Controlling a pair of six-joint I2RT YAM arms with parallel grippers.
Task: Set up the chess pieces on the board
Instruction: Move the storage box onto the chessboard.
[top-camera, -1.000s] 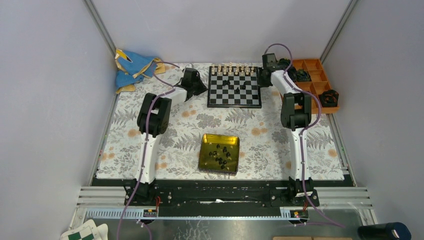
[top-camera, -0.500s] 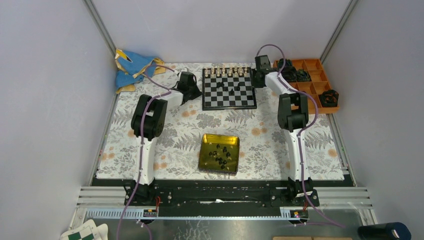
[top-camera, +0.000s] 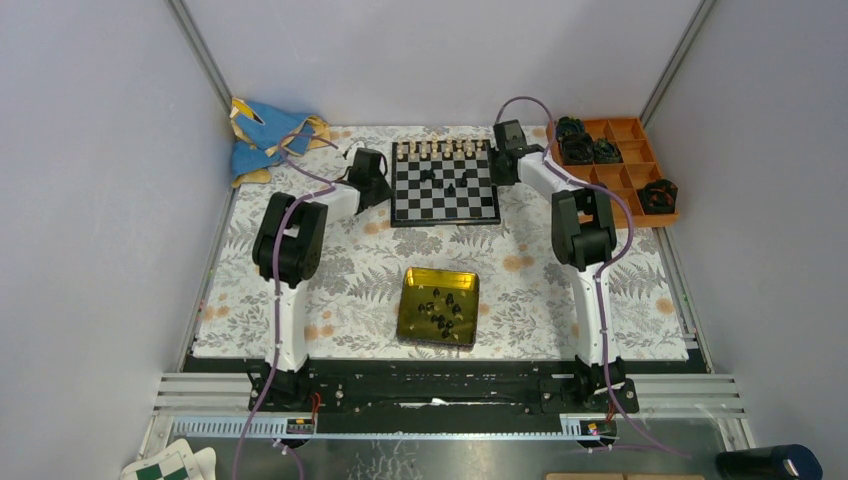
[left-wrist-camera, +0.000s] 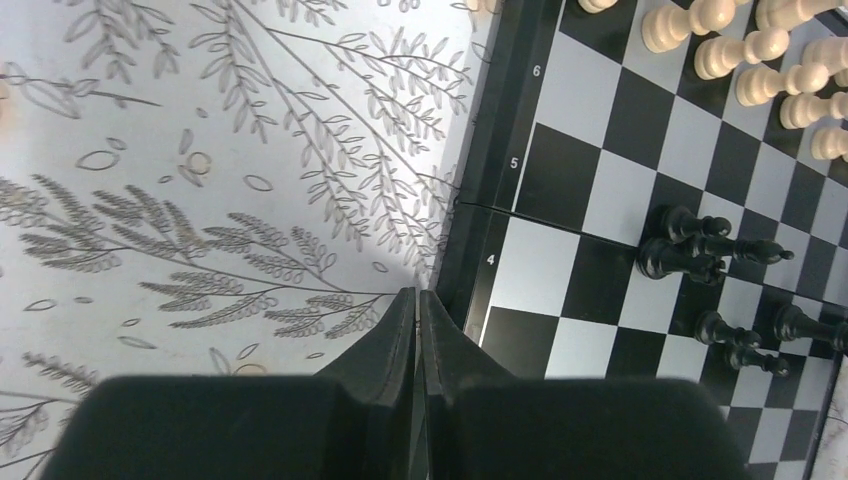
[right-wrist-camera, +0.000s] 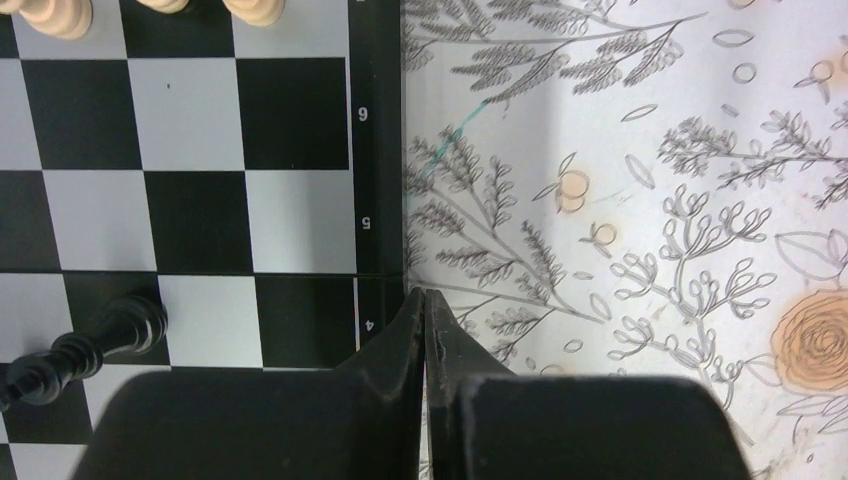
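Tiny black chess pieces (top-camera: 440, 308) scattered in square yellow metal tin (top-camera: 412, 282), near centre; few standing on small black-and-white chessboard (top-camera: 470, 203), far centre. Left gripper (left-wrist-camera: 417, 300), right gripper (right-wrist-camera: 423, 300) flanking it, jaws together, empty. Orange plastic tray (top-camera: 628, 130) far right: dark contents unclear.

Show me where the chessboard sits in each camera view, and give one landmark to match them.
Top external: the board lies at the far middle of the floral mat.
Left wrist: the board fills the right side of the picture.
Right wrist: the board fills the left side.
Shared landmark: the cream pieces lined along one edge of it.
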